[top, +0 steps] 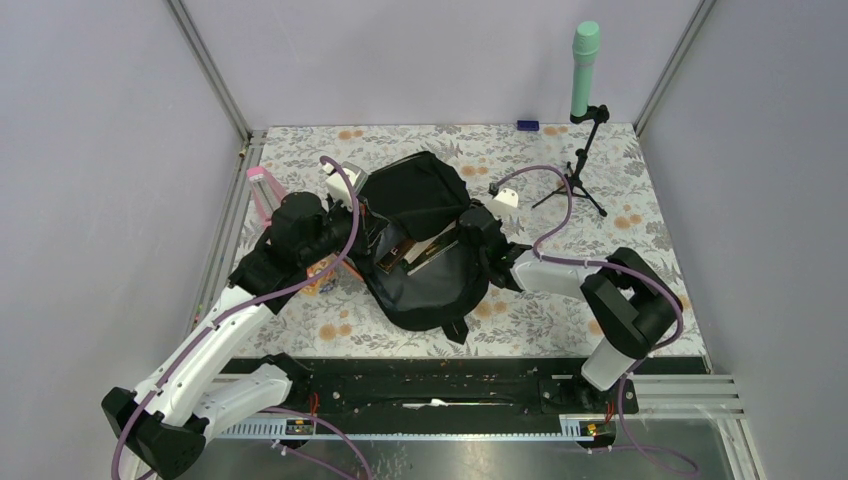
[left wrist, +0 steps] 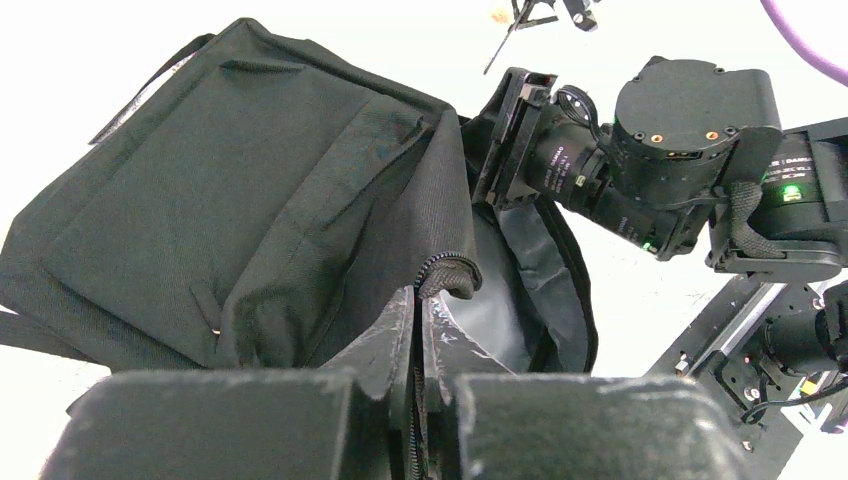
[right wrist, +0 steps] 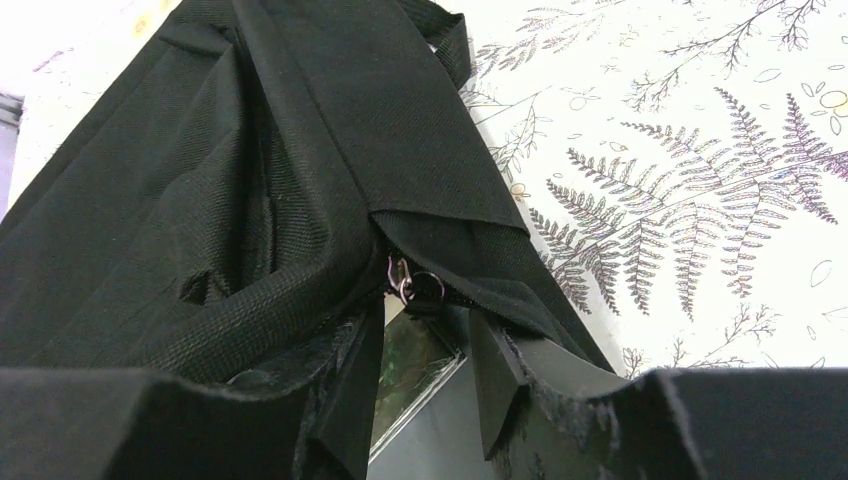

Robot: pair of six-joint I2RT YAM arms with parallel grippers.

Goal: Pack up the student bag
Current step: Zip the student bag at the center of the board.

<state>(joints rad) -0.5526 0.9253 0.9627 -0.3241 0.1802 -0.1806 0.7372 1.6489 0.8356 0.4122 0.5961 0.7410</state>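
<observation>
The black student bag (top: 420, 200) lies in the middle of the table with its main opening unzipped, and books (top: 425, 250) show inside it. My left gripper (top: 368, 235) is at the bag's left rim; in the left wrist view its fingers (left wrist: 420, 305) are shut on the zip edge of the opening (left wrist: 450, 272). My right gripper (top: 480, 240) is at the bag's right rim. In the right wrist view it (right wrist: 425, 335) is open, with the metal zip pull (right wrist: 412, 287) just beyond its tips and a book cover (right wrist: 415, 370) between the fingers.
A pink bottle (top: 262, 190) stands behind the left arm, and something orange (top: 325, 272) lies under it. A small tripod (top: 580, 180) holding a mint cylinder (top: 585, 65) stands at the back right. A small blue object (top: 527, 125) lies at the far edge.
</observation>
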